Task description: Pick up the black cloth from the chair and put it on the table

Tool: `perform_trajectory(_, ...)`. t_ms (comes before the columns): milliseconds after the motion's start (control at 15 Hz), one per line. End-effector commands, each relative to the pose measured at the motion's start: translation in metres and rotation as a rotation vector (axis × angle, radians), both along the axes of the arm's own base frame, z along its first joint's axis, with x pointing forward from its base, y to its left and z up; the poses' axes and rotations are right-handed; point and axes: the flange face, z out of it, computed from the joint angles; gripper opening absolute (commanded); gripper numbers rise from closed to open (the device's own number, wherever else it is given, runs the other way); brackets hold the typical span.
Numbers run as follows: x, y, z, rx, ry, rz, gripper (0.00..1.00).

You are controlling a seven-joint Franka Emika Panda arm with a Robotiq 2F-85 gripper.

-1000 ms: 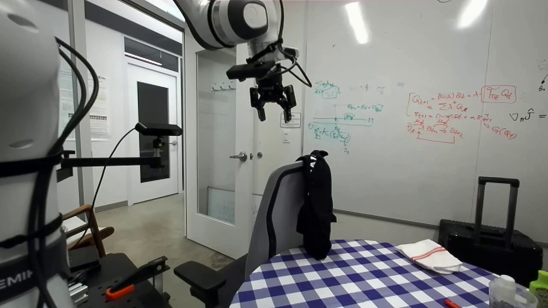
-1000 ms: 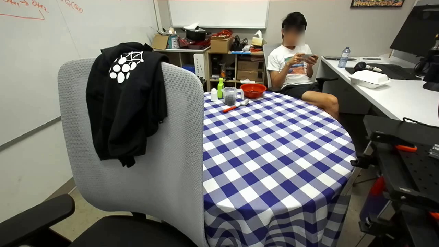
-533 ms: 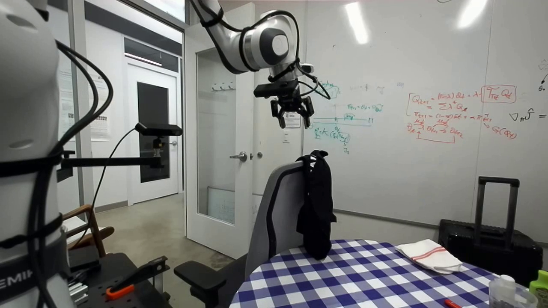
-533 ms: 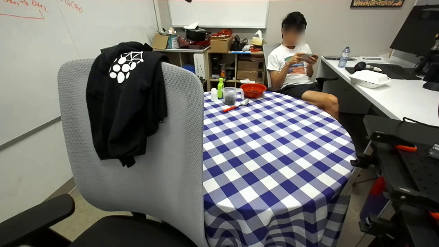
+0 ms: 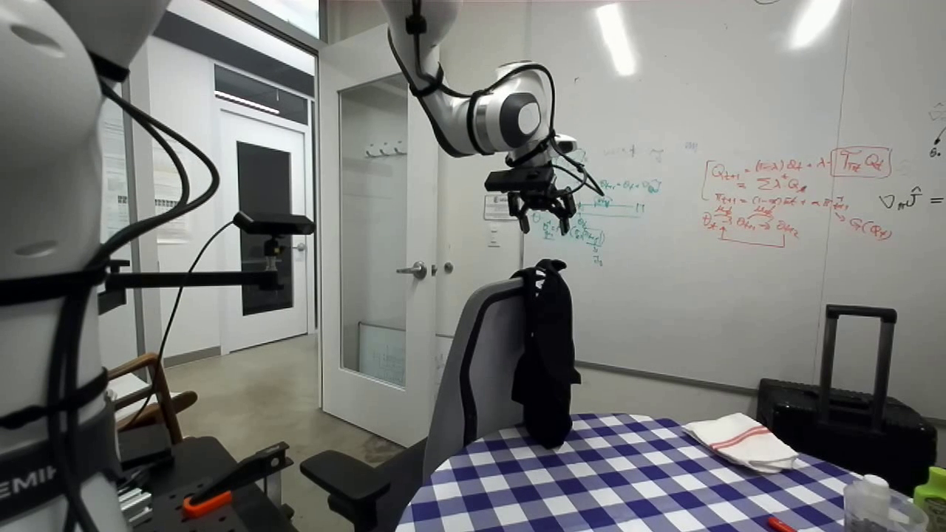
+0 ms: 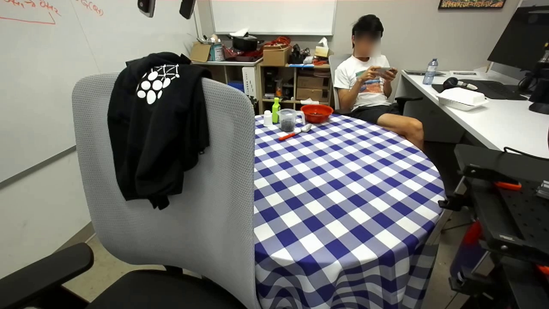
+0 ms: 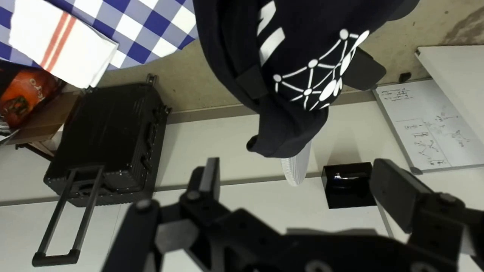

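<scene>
The black cloth (image 5: pixel 548 355) hangs over the top of the grey chair (image 5: pixel 488 362). Its white print shows in an exterior view (image 6: pixel 150 128) and in the wrist view (image 7: pixel 291 128). The table (image 5: pixel 591 480) with the blue-and-white checkered cloth stands beside the chair; it also shows in the wrist view (image 7: pixel 140 34). My gripper (image 5: pixel 545 225) is open and empty, a short way above the cloth's top and apart from it. Only its fingertips (image 6: pixel 167 8) show at the top edge of an exterior view. In the wrist view the fingers (image 7: pixel 296 170) are wide apart.
A folded white towel (image 5: pixel 743 442) lies on the table near a black suitcase (image 5: pixel 842 421). A measuring cup (image 6: pixel 287 120), green bottle (image 6: pixel 276 110), red bowl (image 6: pixel 316 113) and red-handled spoon (image 6: pixel 295 133) stand at the table's far side. A person (image 6: pixel 366 81) sits behind. A whiteboard (image 5: pixel 702 295) backs the chair.
My gripper has moved down and toward the black cloth, and its fingertips have come into the top of an exterior view. It stays open. The cloth, chair and table have not moved.
</scene>
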Motion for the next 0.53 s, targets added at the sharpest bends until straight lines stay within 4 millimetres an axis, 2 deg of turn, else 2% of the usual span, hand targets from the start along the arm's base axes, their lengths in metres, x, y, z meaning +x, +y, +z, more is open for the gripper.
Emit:
perform_trajectory(0,0.044,-0.001,-0.017,0.005,0.012,-0.031,1.0)
perform_trajectory(200,0.061,-0.003,-0.04,0.001,0.052,-0.047,1.0)
perform_trajectory(467,0.07,-0.001,-0.061,0.001,0.104,-0.062,1.0)
